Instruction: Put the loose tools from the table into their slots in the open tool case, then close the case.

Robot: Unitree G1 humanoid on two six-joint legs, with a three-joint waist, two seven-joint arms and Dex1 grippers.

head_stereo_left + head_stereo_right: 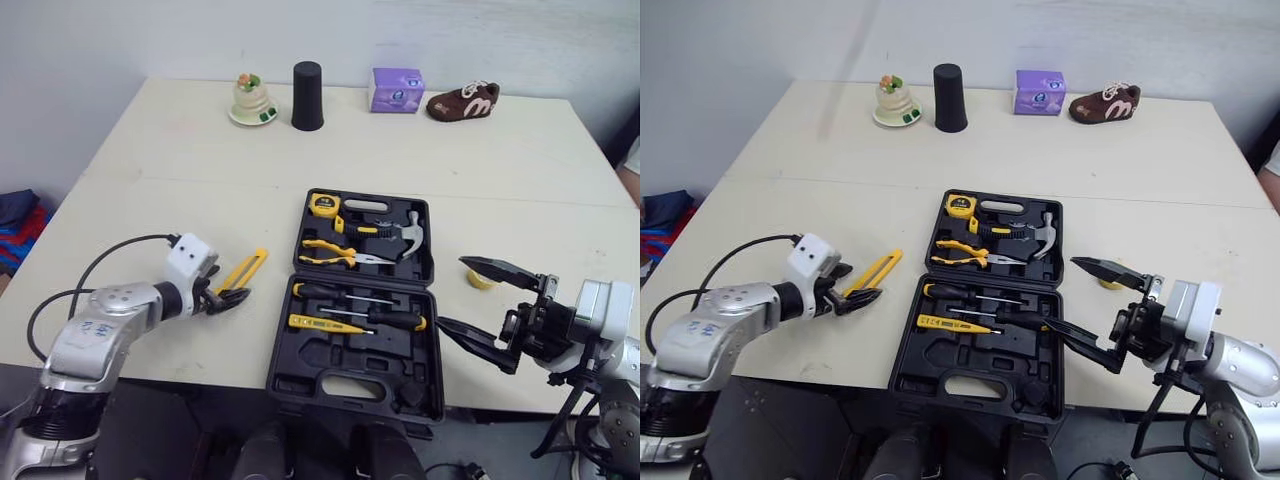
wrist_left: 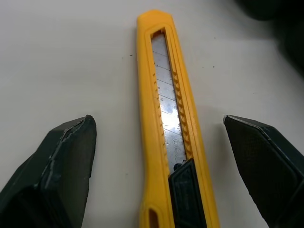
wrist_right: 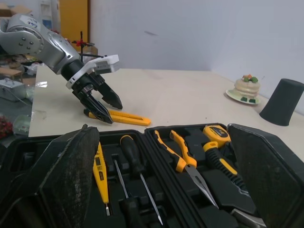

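One case (image 1: 300, 372), one knife (image 1: 247, 270), two screwdrivers (image 1: 396, 320), one hammer (image 1: 405, 236), one pliers (image 1: 335, 256)

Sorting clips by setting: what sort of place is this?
Likely a robot test room: a table by a bare wall, with unrelated props, a shoe and tissue box, behind the tool case.

Yellow utility knife (image 1: 250, 266) flat, just left of open black tool case (image 1: 300, 380).

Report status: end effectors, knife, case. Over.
Left end effector open, straddling yellow plastic utility knife on table. Right end effector open, beside open black plastic tool case. Knife not yet gripped.
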